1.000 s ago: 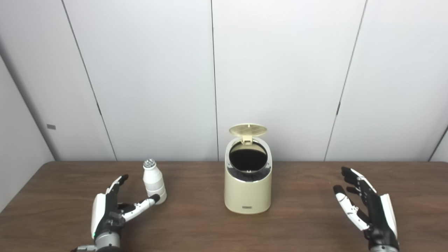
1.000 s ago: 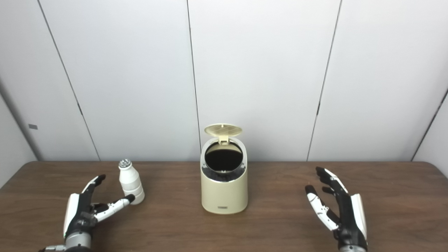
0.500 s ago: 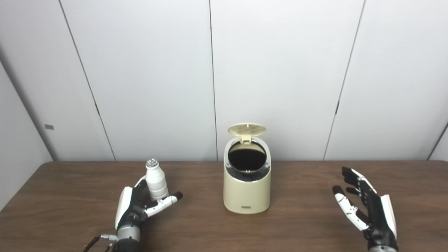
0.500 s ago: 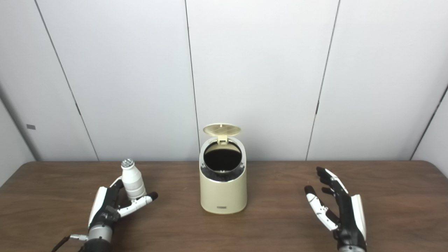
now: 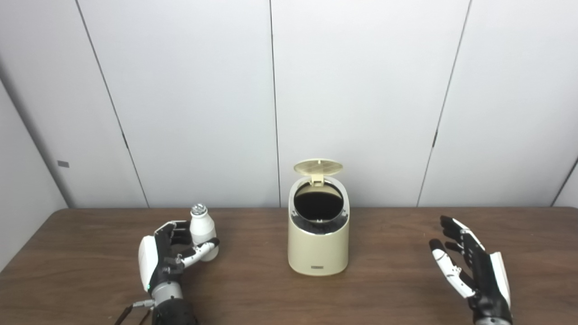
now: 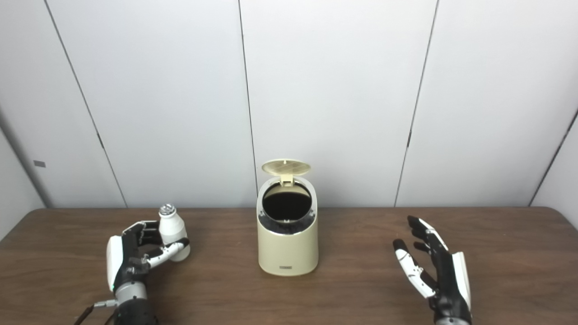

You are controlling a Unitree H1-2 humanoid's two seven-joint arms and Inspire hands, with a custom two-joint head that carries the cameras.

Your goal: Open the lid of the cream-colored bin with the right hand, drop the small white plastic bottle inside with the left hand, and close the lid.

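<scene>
The cream-colored bin (image 5: 319, 243) stands mid-table with its round lid (image 5: 318, 167) flipped up at the back, showing a dark opening. The small white plastic bottle (image 5: 202, 232) with a silver cap stands upright on the table left of the bin. My left hand (image 5: 168, 259) is wrapped around the bottle, fingers behind it and thumb across its front. The bottle still rests on the table. My right hand (image 5: 472, 273) is open and empty, palm facing in, low over the table right of the bin. The same scene shows in the right eye view, with the bottle (image 6: 171, 231) and bin (image 6: 287, 241).
The brown wooden table (image 5: 388, 280) runs the full width. White wall panels stand right behind its far edge. Nothing else lies on the table.
My left hand has closed its fingers and thumb around the bottle, which has shifted slightly. The right hand, bin and lid have not moved.
</scene>
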